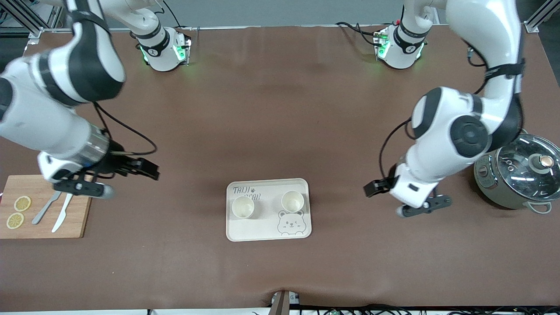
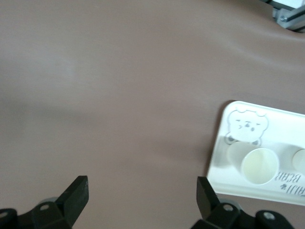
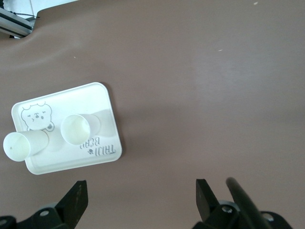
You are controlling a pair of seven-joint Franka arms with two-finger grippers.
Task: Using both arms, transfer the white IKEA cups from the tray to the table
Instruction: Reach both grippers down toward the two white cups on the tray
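Left gripper [image 1: 379, 197]: jaws spread wide, empty, hovering over bare brown matte table [image 1: 280, 109] between the cream rounded-rectangle tray [image 1: 267, 229] and a lidded grey-green pot [image 1: 520, 175]. Right gripper [image 1: 127, 175]: likewise fully spread, holding nothing, over the table just beside a wooden cutting board [image 1: 43, 227] with two knives and lemon slices.

Both small cream-white tapered cups stand upright on the tray: one [image 1: 292, 201] toward the left arm's end, one [image 1: 243, 207] toward the right arm's.

Approach advice: each arm takes its nearer cup, descends straddling the rim squarely, closes gently; thin cups likely tip or slide.
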